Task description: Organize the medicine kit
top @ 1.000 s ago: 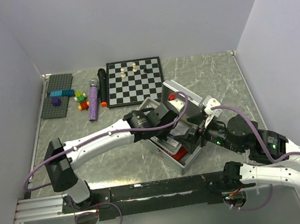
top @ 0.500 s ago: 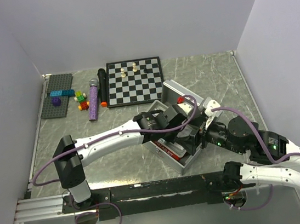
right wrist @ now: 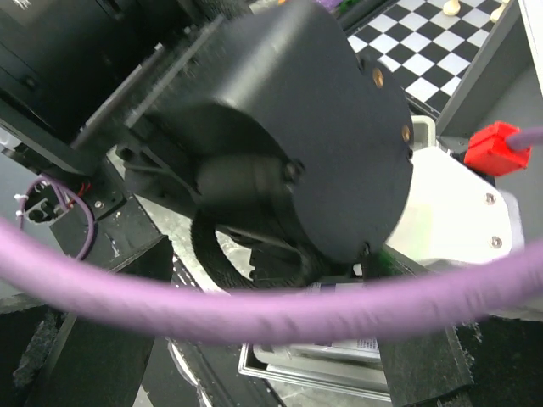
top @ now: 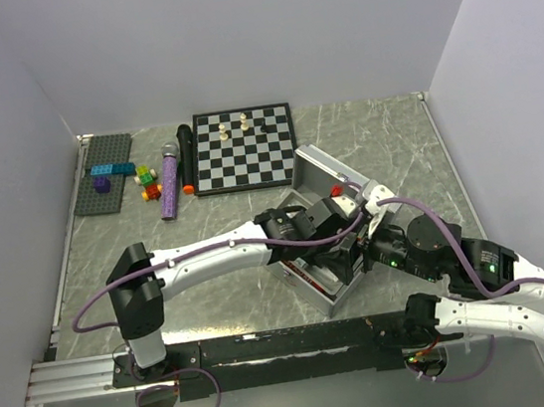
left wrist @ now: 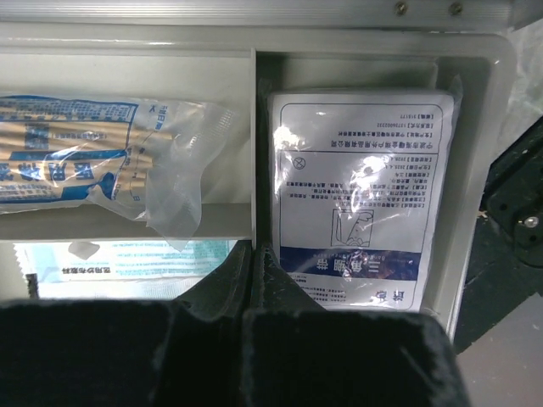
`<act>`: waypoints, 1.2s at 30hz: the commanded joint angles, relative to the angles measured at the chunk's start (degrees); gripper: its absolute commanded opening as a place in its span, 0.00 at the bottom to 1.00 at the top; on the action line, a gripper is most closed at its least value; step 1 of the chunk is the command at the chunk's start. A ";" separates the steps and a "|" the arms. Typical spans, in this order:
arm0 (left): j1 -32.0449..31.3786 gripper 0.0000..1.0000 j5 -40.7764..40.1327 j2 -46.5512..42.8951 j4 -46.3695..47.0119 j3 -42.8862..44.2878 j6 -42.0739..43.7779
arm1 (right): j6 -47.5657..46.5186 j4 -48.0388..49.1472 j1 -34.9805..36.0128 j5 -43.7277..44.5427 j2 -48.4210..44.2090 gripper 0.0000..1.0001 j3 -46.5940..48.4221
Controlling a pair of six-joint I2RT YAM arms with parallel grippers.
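Grey-green marbled tabletop (top: 395,147) fills the floor of a pale-walled booth; just right of centre in the overhead view sits the boxy silver-grey metal medicine kit (top: 305,284), open, set at a slant to the table edges, its hinged lid (top: 316,170) raised at the far side; both arms crowd over it and hide most of its inside. Above it in the frame lies a black-and-white chessboard (top: 245,152) with a few pale pieces; at upper left are a grey studded baseplate (top: 106,175) carrying coloured bricks, a purple glittery microphone (top: 169,185) and a black microphone (top: 186,158) beside it.

Seen from the left wrist, the kit holds a grey tray split by a wall (left wrist: 254,144); the right compartment holds a white sealed packet (left wrist: 361,195) with black print and a blue band; the left one holds a clear bag (left wrist: 93,161) with blue print and pale sticks, its corner draped over the tray's front edge; a teal-edged packet (left wrist: 127,267) lies below.

Left gripper (left wrist: 253,259) hangs over the divider, its fingers pressed together on it; right gripper (right wrist: 254,365) sits at the kit's right side, its jaws wide apart, its view mostly blocked by the left arm's black wrist housing (right wrist: 280,127).
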 commanded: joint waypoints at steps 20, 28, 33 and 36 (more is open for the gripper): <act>-0.42 0.01 4.03 -1.07 2.81 2.04 -5.59 | 1.29 2.22 -0.06 -1.22 -0.41 0.97 -0.77; -0.95 0.01 2.55 -0.55 3.16 0.81 -6.03 | 1.12 2.48 -0.06 -1.22 -0.32 0.97 -0.95; -0.95 0.01 -0.88 -0.02 3.16 -0.51 -5.77 | 1.29 2.30 -0.06 -0.69 -0.67 0.97 -1.47; -1.13 0.01 -4.04 0.50 2.11 -0.16 -5.24 | 1.29 2.22 -0.06 -0.61 -0.67 0.97 -1.56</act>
